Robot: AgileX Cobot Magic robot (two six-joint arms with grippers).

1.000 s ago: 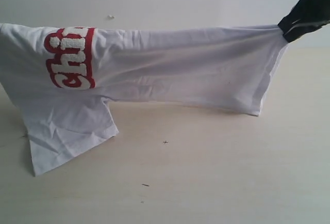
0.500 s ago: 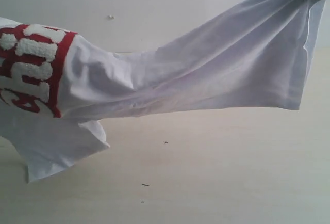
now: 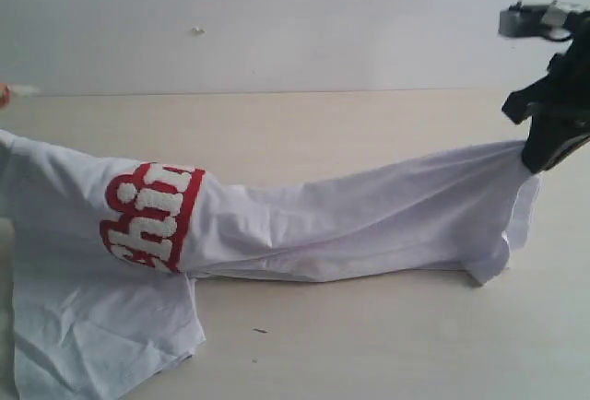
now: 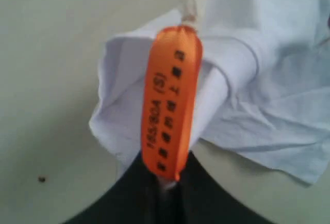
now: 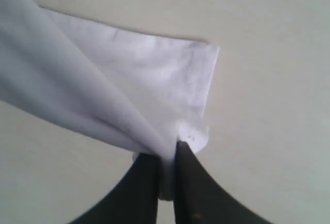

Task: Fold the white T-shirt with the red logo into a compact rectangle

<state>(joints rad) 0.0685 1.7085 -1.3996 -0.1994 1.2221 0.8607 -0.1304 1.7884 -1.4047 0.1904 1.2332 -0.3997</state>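
Spanning the pale table (image 3: 387, 345) left to right, white T-shirt (image 3: 350, 225) sags lengthwise, red logo (image 3: 152, 216) toward its left end. Left gripper (image 4: 167, 185) clamped on cloth at orange tag (image 4: 172, 105); right gripper (image 5: 167, 157) clamped on hem end. Dark speck (image 3: 260, 331) on table near shirt.

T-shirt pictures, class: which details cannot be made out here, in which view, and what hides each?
Logo, exterior view: only the first letters show; the rest wraps behind the T-shirt fold.
Left gripper: beyond the exterior view's left edge; in the left wrist view the orange tag covers its grip.
Print on that tag, left wrist view: too blurred to read fully.
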